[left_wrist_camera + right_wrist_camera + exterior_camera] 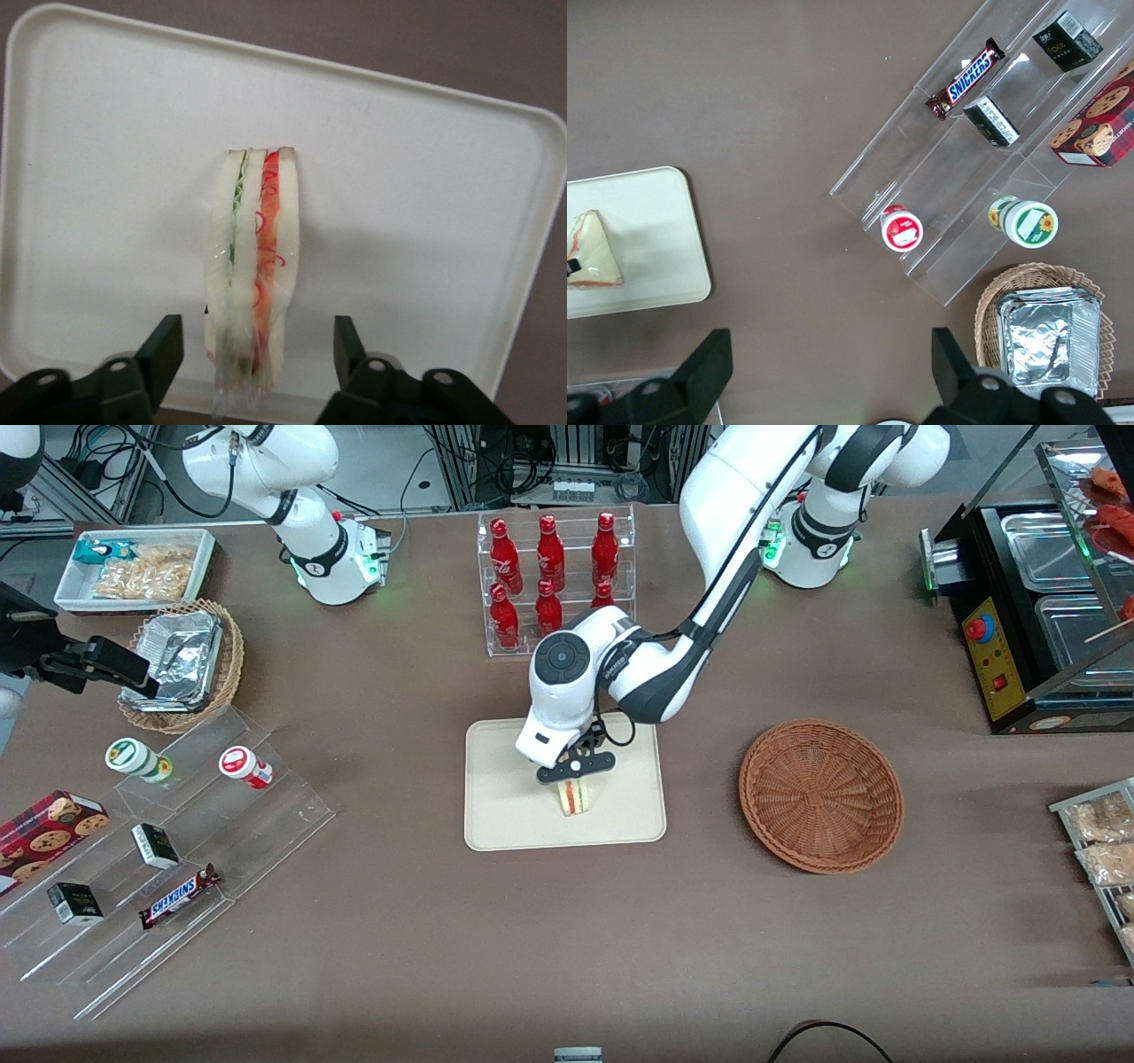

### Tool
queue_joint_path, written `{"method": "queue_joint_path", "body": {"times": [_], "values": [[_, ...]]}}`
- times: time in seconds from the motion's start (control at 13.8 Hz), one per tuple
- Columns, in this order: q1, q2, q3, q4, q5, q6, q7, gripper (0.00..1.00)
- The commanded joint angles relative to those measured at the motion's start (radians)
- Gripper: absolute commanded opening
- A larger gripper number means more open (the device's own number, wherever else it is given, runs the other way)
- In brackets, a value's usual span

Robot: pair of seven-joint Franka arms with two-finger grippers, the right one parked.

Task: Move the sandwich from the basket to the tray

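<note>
Sandwich (pixel 251 266) sits on tray (pixel 505 815), standing on edge w/ filling stripes up. Only legible writing: "SNICKERS" on bar (pixel 180 896) on clear stepped rack (pixel 266 815), toward parked arm's end. Gripper (pixel 576 773) hovers right over sandwich; fingers (pixel 164 350) spread wide either side, gap showing, not touching it, nothing held. Basket (pixel 821 794) lies beside tray, apart.

1 sandwich (pixel 577 798), 1 tray (pixel 505 815), 2 wicker baskets (pixel 822 794), 6 red bottles (pixel 550 553), 1 gripper (pixel 576 771).
</note>
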Motion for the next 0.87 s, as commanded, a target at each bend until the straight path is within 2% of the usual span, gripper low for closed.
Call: {"method": "queue_joint_path", "body": {"times": [0.0, 0.22, 0.44, 0.65, 0.8], "values": [[-0.007, -0.103, 0.020, -0.010, 0.017, -0.127, 0.007, 1.00], [-0.004, -0.169, 0.075, -0.019, -0.001, -0.253, 0.149, 1.00], [-0.004, -0.194, 0.144, -0.027, -0.050, -0.286, 0.163, 1.00], [-0.006, -0.212, 0.216, -0.037, -0.054, -0.377, 0.163, 1.00], [-0.004, -0.241, 0.265, -0.085, -0.054, -0.375, 0.171, 1.00]]}}
